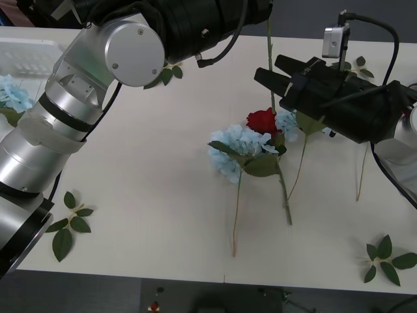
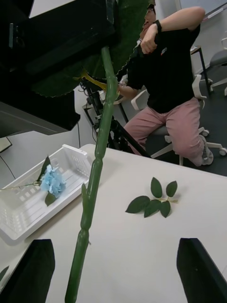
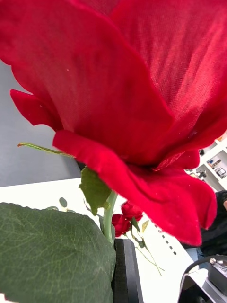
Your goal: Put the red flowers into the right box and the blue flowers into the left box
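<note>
Holding a rose (image 3: 132, 94) w/ my left fingers (image 3: 124, 272), closed on its stem (image 2: 97, 165) just under the bloom, up off the bench (image 1: 163, 195). Bloom sits right at the left wrist cam; long axis is near vertical, stem end hanging down. Right fingers (image 2: 35, 270) are wide open, one on each side of the lower stem, not touching it. One blue flower (image 2: 52, 181) lies in the left box (image 2: 28, 222).
</note>
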Controlling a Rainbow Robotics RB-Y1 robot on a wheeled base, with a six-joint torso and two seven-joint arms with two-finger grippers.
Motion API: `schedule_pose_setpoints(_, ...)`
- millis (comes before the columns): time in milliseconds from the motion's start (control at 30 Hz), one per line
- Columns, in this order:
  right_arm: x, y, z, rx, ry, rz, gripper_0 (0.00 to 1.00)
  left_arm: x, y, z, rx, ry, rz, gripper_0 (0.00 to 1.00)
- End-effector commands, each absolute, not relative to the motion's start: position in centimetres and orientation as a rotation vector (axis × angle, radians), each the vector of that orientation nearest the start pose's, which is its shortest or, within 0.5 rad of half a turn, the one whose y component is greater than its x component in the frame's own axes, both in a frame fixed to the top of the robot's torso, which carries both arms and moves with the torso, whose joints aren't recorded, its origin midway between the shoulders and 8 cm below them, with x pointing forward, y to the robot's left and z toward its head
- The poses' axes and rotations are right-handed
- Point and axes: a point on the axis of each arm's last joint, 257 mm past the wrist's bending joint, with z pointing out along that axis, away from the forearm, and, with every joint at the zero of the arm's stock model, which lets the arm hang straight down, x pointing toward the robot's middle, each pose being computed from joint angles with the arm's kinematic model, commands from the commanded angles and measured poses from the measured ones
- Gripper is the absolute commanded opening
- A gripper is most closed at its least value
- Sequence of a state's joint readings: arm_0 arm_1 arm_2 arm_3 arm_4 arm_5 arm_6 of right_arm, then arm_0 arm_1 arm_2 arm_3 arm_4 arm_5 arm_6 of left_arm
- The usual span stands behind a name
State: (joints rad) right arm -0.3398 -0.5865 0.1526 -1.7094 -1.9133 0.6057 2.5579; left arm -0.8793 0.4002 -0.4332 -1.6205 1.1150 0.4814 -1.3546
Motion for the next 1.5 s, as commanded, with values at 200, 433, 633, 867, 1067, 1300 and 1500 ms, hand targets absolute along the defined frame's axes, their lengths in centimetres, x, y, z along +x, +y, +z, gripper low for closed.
schedule_pose_setpoints(200,52.9,-7.7,-2.4,-0.632,1.378,0.839,0.0,54.1,-8.6,9.2,0.466,1.478,-1.067,0.0)
schedule_pose_setpoints(433,53.3,-7.3,-2.3,-0.631,1.382,0.851,0.0,54.2,-8.5,9.5,0.461,1.467,-1.068,0.0)
schedule_pose_setpoints(633,53.3,-7.3,-2.4,-0.627,1.385,0.858,0.0,54.3,-8.3,9.0,0.446,1.481,-1.077,1.0)
schedule_pose_setpoints(867,53.6,-8.1,-2.7,-0.608,1.408,0.857,0.0,54.4,-8.1,8.6,0.427,1.476,-1.091,1.0)
schedule_pose_setpoints(1067,54.8,-14.2,-6.0,-0.569,1.595,0.86,0.0,54.3,-8.1,8.6,0.425,1.477,-1.095,1.0)
schedule_pose_setpoints(1300,53.7,-30.1,-10.3,-0.459,1.975,0.775,0.0,50.9,-5.5,6.0,0.452,1.68,-1.265,1.0)
schedule_pose_setpoints(1500,49.4,-45.5,-11.3,-0.228,2.258,0.628,0.0,43.3,1.1,-6.7,0.608,2.118,-1.178,1.0)
